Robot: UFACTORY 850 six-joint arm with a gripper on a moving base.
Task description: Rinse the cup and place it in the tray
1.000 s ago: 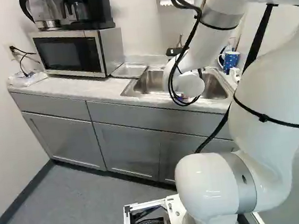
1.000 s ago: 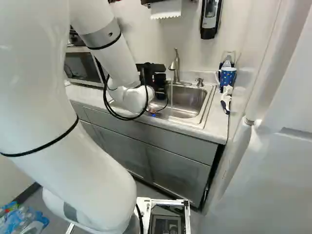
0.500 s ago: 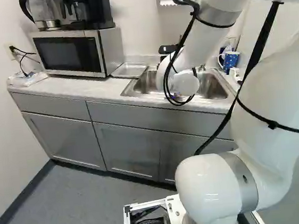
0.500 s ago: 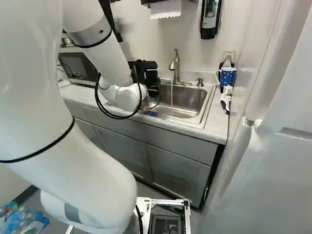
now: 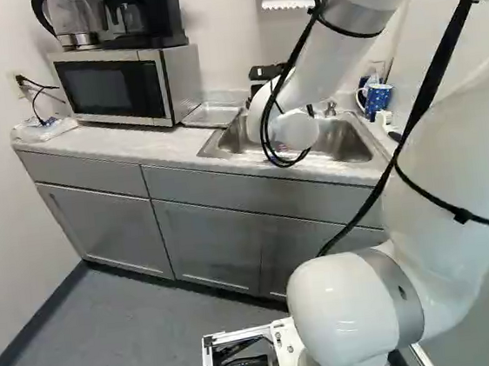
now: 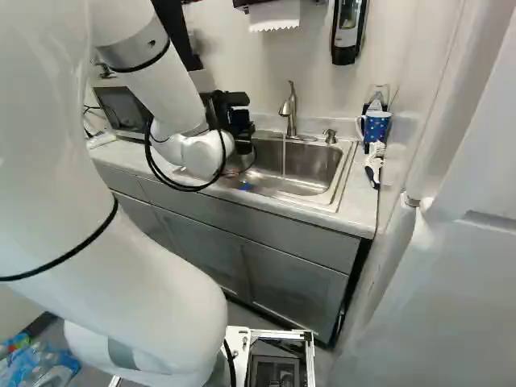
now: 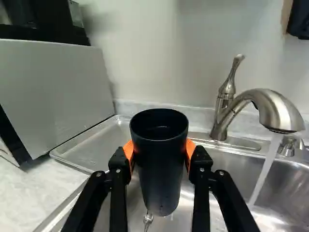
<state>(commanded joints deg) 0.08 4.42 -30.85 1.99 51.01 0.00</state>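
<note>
My gripper (image 6: 232,114) is over the left part of the sink (image 6: 310,165) in the right base view, its fingertips hidden behind the wrist. In the wrist view the gripper (image 7: 160,152) is shut on a black cup (image 7: 159,169), an orange pad pressing each side. The cup is roughly upright, mouth up, above the sink. Water (image 7: 265,169) runs from the faucet (image 7: 275,108), well to one side of the cup. The shallow metal tray (image 7: 89,142) lies between sink and microwave; it also shows as a tray (image 5: 211,115) in the left base view.
The microwave (image 5: 116,87), a coffee maker (image 5: 126,16) on top, borders the tray. A blue mug (image 6: 376,126) and a white-handled brush (image 6: 374,165) are at the counter's right end. A soap dispenser (image 6: 348,32) hangs on the wall. Sink rim and counter edge (image 5: 173,171) run below my wrist.
My arm has swung left, away from the running water and toward the tray side, the gripper moving with it. The base and the counter items have not shifted.
</note>
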